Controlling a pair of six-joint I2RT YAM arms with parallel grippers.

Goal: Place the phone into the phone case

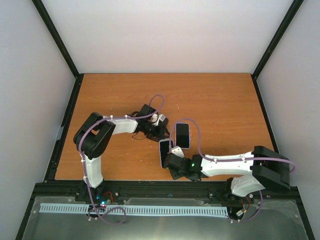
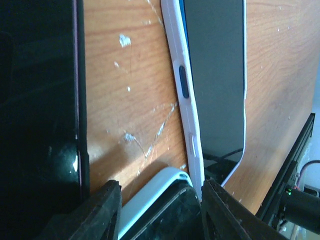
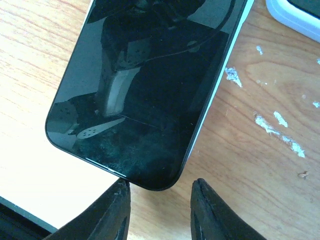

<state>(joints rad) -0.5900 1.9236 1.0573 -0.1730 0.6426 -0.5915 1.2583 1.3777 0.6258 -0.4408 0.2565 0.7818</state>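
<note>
The phone [image 1: 165, 151], a black glass slab with a pale rim, lies flat on the table just left of the white phone case [image 1: 182, 135], whose inside is dark. In the right wrist view the phone [image 3: 150, 85] fills the upper middle of the frame. Its near corner stops just short of my right gripper [image 3: 161, 184], whose jaws stand apart on bare wood. My left gripper [image 2: 161, 189] straddles a pale-rimmed glass corner [image 2: 165, 210], apparently the phone's far end. Its fingers sit close on either side of it. The case [image 2: 189, 100] runs alongside, touching that corner.
A dark glossy shape [image 2: 40, 125] fills the left of the left wrist view; what it is I cannot tell. The table's black near rail [image 2: 295, 160] crosses behind the case. White scuffs mark the wood [image 3: 275, 125]. Both arms crowd the table's middle [image 1: 150, 125].
</note>
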